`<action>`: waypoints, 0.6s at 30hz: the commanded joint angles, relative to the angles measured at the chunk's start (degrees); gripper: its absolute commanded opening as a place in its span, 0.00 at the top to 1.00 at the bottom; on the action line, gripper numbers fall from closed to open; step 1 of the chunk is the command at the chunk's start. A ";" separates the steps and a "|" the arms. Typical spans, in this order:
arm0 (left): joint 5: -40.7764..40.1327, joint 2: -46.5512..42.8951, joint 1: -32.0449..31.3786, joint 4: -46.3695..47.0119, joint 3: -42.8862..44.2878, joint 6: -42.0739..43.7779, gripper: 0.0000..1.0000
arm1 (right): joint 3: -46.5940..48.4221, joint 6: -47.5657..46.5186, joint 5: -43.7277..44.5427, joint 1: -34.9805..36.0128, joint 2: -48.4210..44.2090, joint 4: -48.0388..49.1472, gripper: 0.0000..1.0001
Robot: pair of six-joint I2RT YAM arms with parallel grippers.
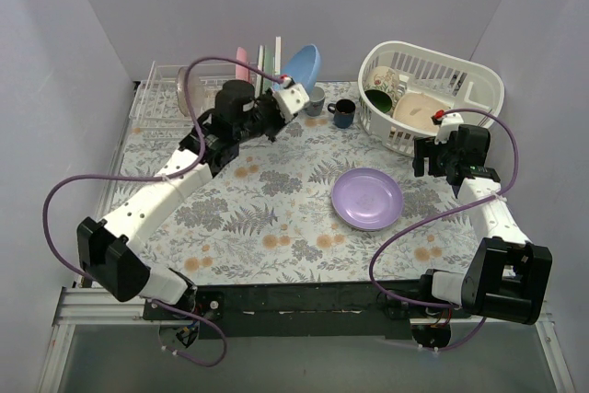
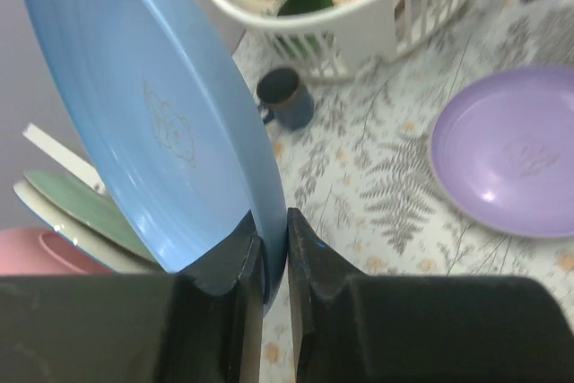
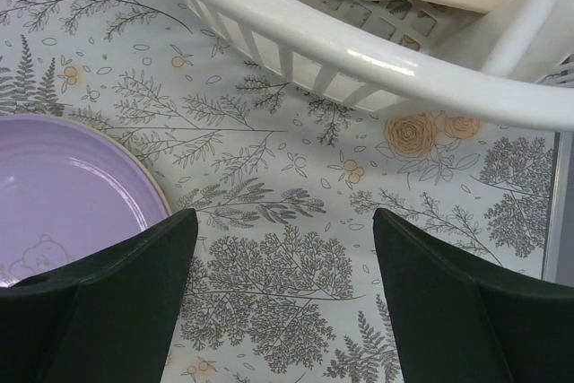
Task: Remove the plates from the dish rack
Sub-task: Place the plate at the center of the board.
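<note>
My left gripper (image 1: pixel 293 91) is shut on the rim of the blue plate (image 1: pixel 303 65), holding it tilted on edge above the back of the table; in the left wrist view the plate (image 2: pixel 152 105) sits between my fingers (image 2: pixel 273 248). Pink (image 1: pixel 242 65) and pale green (image 1: pixel 260 65) plates stand in the white wire dish rack (image 1: pixel 166 89) at the back left; they also show in the left wrist view, green (image 2: pixel 81 208) and pink (image 2: pixel 36 253). The purple plate (image 1: pixel 367 198) lies flat on the table. My right gripper (image 3: pixel 282 230) is open and empty, beside the purple plate (image 3: pixel 63 195).
A white oval slotted basket (image 1: pixel 479 85) with dishes stands at the back right, close above my right gripper (image 1: pixel 440 158). A dark blue mug (image 1: pixel 343 113) and a grey mug (image 1: pixel 316 100) stand between the rack and the basket. The floral cloth covers the table.
</note>
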 commanded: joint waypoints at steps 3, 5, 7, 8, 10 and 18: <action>-24.22 -0.20 -12.41 -2.03 -8.19 13.94 1.00 | 3.50 1.33 5.95 -0.32 -1.98 1.67 0.14; -28.86 0.42 -15.68 -1.24 -11.25 15.18 1.00 | 3.77 1.51 7.53 -0.32 -2.42 1.76 0.13; -31.08 1.56 -19.99 -0.62 -12.85 15.97 1.00 | 3.77 1.59 8.76 -0.32 -2.69 1.93 0.13; -32.05 2.00 -21.13 0.08 -13.90 16.06 1.00 | 3.77 1.59 9.47 -0.32 -2.78 2.11 0.13; -33.72 3.58 -24.47 0.08 -14.26 15.98 1.00 | 3.60 1.51 9.56 -0.32 -2.95 2.20 0.13; -38.73 10.26 -35.19 2.80 -15.75 18.78 1.00 | 4.21 1.51 11.58 -0.67 -1.81 1.50 0.13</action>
